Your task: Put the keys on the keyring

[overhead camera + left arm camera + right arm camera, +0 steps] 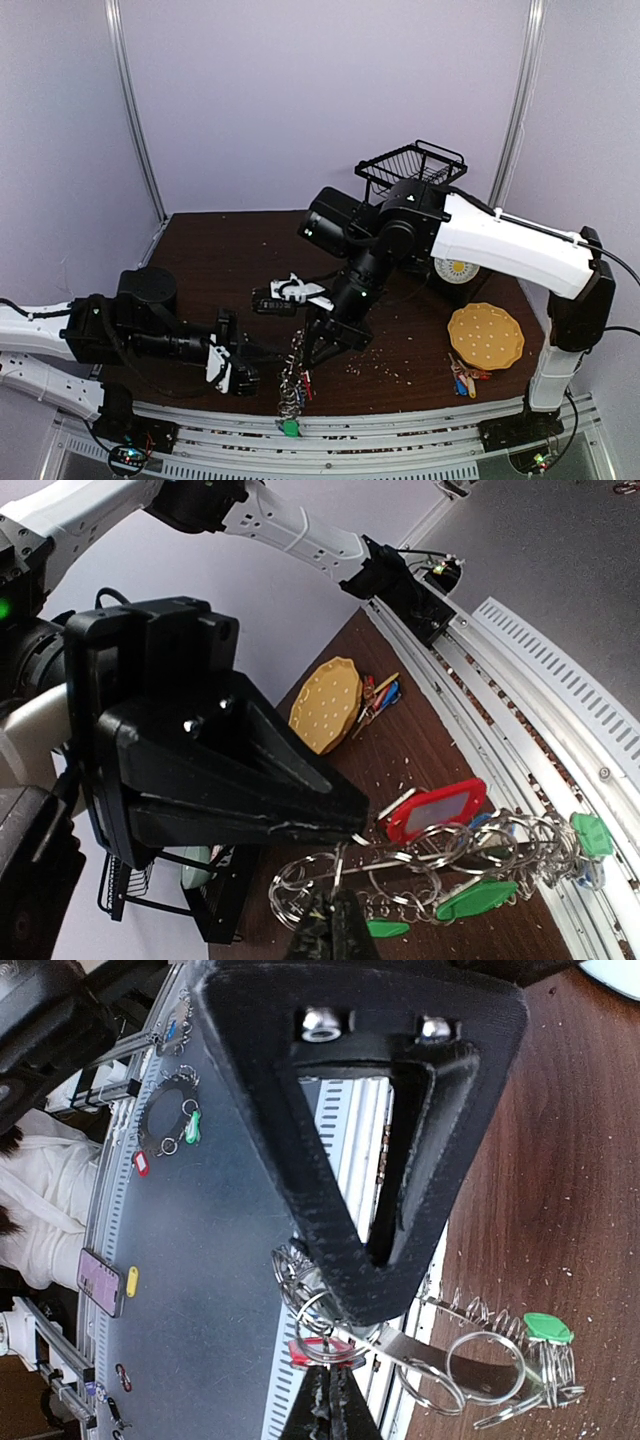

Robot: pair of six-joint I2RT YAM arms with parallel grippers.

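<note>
Right gripper [352, 1306]: its fingers are closed to a point and pinch a small loop at the upper end of the keyring.
Left gripper [332, 912]: it is closed too. Its thin tips meet at a loop just under the right gripper's tip, but I cannot tell whether they grip that loop.
Keyring [292, 385]: it hangs between the two grippers near the front edge of the table [220, 260], a tangled string of metal loops.
Red-tagged key [437, 811]: it lies among the loops, close to both sets of fingertips.
Green-tagged keys [476, 900]: they sit further along the string, one at its low end over the slotted rail [420, 445].
Loose bunch of keys [462, 379]: it lies on the table well to the right, just beside the yellow perforated disc [485, 336].
Wire basket [411, 166]: it stands at the far edge, behind the right arm.
Crumbs [385, 371]: they are scattered across the dark wood.
Obstruction: the right arm covers the middle of the table from above, and the right gripper's black body fills much of the left wrist view.
</note>
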